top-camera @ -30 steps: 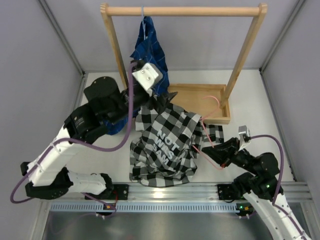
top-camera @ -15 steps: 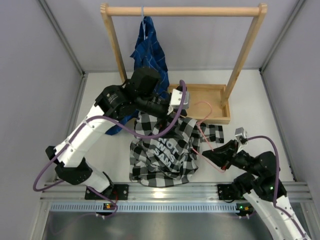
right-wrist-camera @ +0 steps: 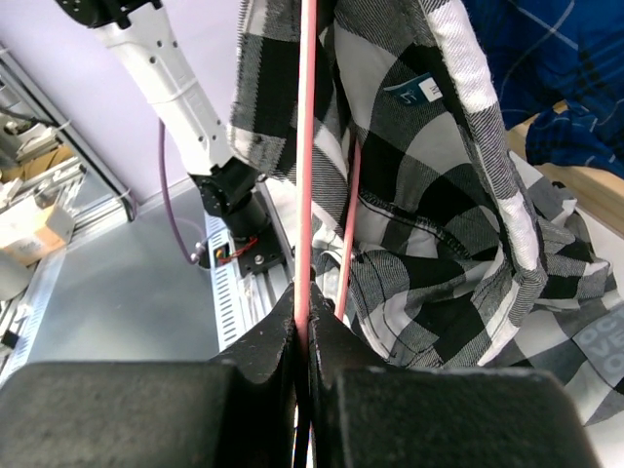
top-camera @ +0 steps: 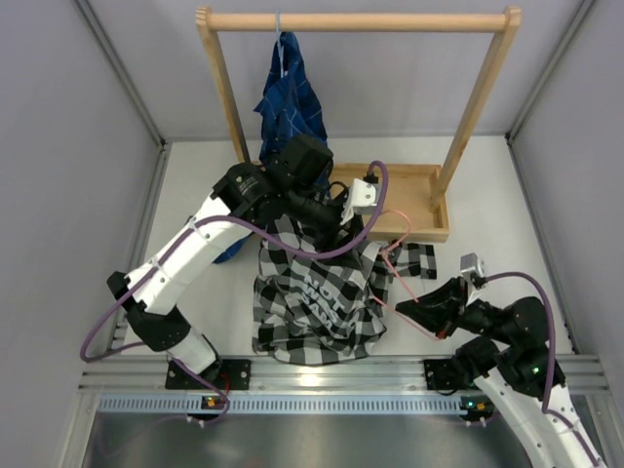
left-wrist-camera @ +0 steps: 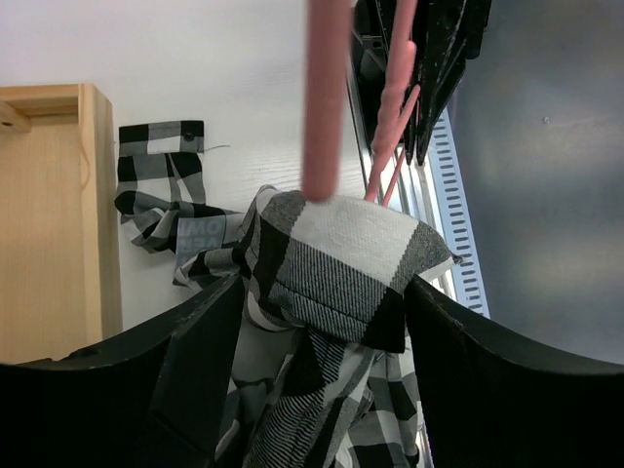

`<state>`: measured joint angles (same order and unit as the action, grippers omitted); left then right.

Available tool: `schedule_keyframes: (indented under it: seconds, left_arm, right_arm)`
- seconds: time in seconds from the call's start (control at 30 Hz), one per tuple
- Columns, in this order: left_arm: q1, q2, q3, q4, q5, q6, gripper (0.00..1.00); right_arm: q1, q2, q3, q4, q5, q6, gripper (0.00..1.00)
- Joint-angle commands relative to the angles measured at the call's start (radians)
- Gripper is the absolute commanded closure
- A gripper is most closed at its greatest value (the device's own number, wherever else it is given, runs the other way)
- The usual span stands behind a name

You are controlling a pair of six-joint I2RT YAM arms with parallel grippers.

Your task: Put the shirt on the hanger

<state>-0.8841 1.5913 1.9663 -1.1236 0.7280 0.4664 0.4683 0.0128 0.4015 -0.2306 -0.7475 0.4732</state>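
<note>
- Shirt (top-camera: 314, 297): heaped mid-scene with its upper end lifted. Judged soft, limp and light, likely to slide off wire. Best taken at the collar or shoulder.
- Hanger (right-wrist-camera: 306, 146): at the shirt's 3 o'clock. Thin, probably springy.
- Left gripper (left-wrist-camera: 322, 327): closing on a bunched shirt fold.
- Right gripper (right-wrist-camera: 302, 331): clamped on the hanger.

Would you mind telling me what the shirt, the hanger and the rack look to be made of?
Shirt: soft woven cloth, matte; it folds and drapes.
Hanger: thin rod with a smooth pink coat, probably coated wire.
Rack: pale wood, seemingly unpainted.
</note>
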Motion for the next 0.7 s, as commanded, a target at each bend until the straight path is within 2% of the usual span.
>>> schedule_keyframes:
  seconds: [0.0,0.03,0.13,0.17,0.23,0.3,0.4,0.5,0.57,0.67]
  left_arm:
    - [0.004,0.003,0.003,-0.004,0.030,0.009,0.30]
    - [0.004,0.001,-0.003,-0.005,0.030,0.011,0.33]
    - [0.004,-0.011,-0.018,-0.004,0.047,0.015,0.52]
    - [0.004,-0.022,-0.018,-0.005,0.066,0.015,0.53]
    - [0.004,-0.033,-0.023,-0.004,0.091,0.017,0.50]
    - [0.004,-0.056,-0.038,-0.005,0.129,0.026,0.41]
    - [0.004,-0.071,-0.049,-0.005,0.152,0.029,0.36]
    - [0.002,-0.074,-0.047,-0.004,0.142,0.008,0.37]
    - [0.002,-0.080,-0.056,-0.005,0.142,0.009,0.42]
    - [0.002,-0.083,-0.060,-0.004,0.166,0.009,0.41]
  right_arm:
    - [-0.014,-0.119,0.060,0.071,-0.039,-0.013,1.00]
    - [-0.014,-0.119,0.063,0.076,-0.052,-0.013,1.00]
    - [-0.014,-0.111,0.076,0.088,-0.073,-0.007,1.00]
    - [-0.014,-0.106,0.080,0.091,-0.078,-0.005,1.00]
    - [-0.014,-0.102,0.079,0.106,-0.085,0.001,1.00]
    - [-0.014,-0.097,0.076,0.120,-0.095,0.013,1.00]
    - [-0.014,-0.083,0.074,0.154,-0.111,0.030,1.00]
    - [-0.014,-0.062,0.086,0.175,-0.142,0.033,1.00]
    - [-0.014,-0.047,0.095,0.183,-0.153,0.033,1.00]
    - [-0.014,-0.024,0.096,0.220,-0.185,0.057,1.00]
